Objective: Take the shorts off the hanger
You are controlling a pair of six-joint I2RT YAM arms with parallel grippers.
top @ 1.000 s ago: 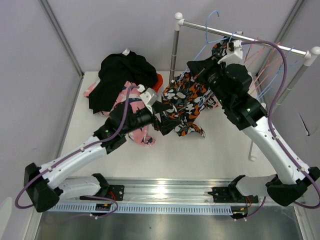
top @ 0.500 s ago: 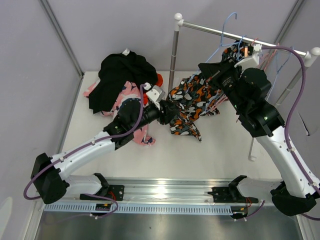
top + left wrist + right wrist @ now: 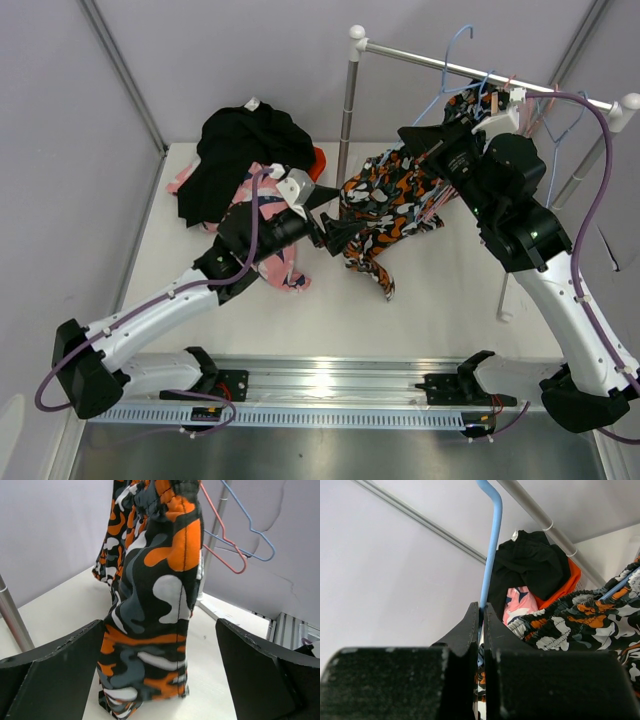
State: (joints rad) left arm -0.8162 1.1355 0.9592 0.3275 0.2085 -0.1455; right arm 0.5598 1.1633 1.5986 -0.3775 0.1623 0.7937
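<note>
The patterned shorts (image 3: 385, 205) hang from the blue hanger (image 3: 493, 540), long axis running roughly straight down from it toward the bench (image 3: 440, 290). The right fingers (image 3: 465, 630) are pressed together on that hanger's sloping arm, above the cloth. The left arm is nearer the hem. Below the hanger the 2 left fingers (image 3: 55, 675) stand spread, the shorts dangling between them, well placed for a downward tug.

White table (image 3: 330, 300), black, pink and orange shorts (image 3: 240, 160) heaped far-left
</note>
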